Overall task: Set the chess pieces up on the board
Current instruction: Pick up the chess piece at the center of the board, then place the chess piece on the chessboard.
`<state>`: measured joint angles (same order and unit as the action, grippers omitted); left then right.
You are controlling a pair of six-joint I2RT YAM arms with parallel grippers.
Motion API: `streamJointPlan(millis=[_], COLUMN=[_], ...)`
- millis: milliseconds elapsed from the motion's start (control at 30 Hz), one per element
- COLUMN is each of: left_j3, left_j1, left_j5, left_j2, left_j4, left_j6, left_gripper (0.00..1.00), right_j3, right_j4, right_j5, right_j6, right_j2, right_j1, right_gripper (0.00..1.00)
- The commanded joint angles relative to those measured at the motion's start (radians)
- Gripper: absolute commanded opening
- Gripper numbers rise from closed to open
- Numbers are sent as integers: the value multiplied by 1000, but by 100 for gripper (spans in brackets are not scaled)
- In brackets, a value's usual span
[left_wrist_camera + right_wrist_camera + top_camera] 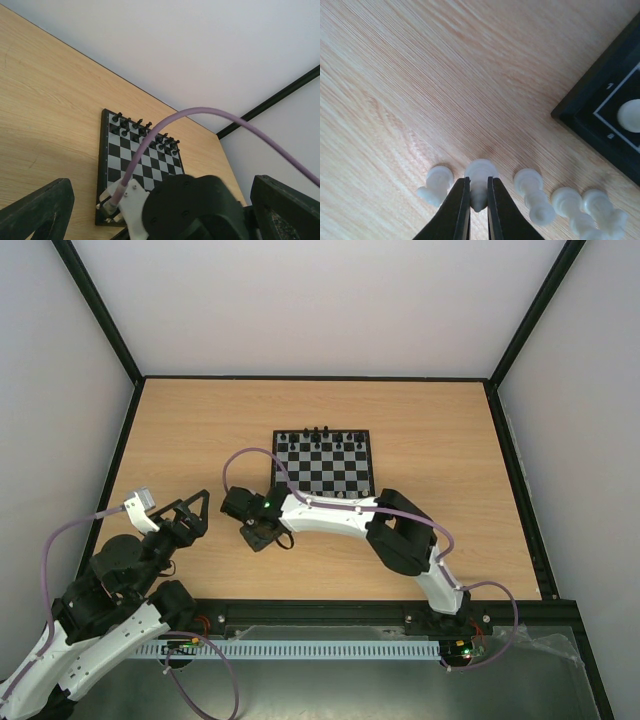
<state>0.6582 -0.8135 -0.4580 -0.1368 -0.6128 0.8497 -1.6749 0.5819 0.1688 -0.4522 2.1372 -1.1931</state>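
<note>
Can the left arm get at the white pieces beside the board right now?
Probably not: the right gripper sits over the chess pieces, shut on one; the left gripper hangs open off to its left.

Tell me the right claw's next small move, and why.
Probably lift straight up: the right claw looks shut on a white chess piece standing on the table, with neighbouring pieces close on both sides and the board just beside.
</note>
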Motion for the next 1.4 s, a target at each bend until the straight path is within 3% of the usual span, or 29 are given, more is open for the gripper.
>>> streamJointPlan(millis=[0,233,567,900,1367], left_j3=[15,16,15,14,14], left_j1=[-2,-2,-2,-2,-2], left_j5=[-19,-19,-15,-5,-5], left_j2=[0,0,-1,-3,-4], left_j4=[11,12,12,15,17], left_j6=[-6,-6,-8,-6,-5], left_gripper=[100,100,100,99,100], right_j3=[-9,-13,153,229,197], right_j4=[64,149,143,70,41], right_j5=[36,100,96,51,16], right_j6=[6,19,38,49,66], right_j2=[-112,-235,-326,-289,-201], right_j1=[3,32,174,229,250], right_gripper=[5,5,5,5,5])
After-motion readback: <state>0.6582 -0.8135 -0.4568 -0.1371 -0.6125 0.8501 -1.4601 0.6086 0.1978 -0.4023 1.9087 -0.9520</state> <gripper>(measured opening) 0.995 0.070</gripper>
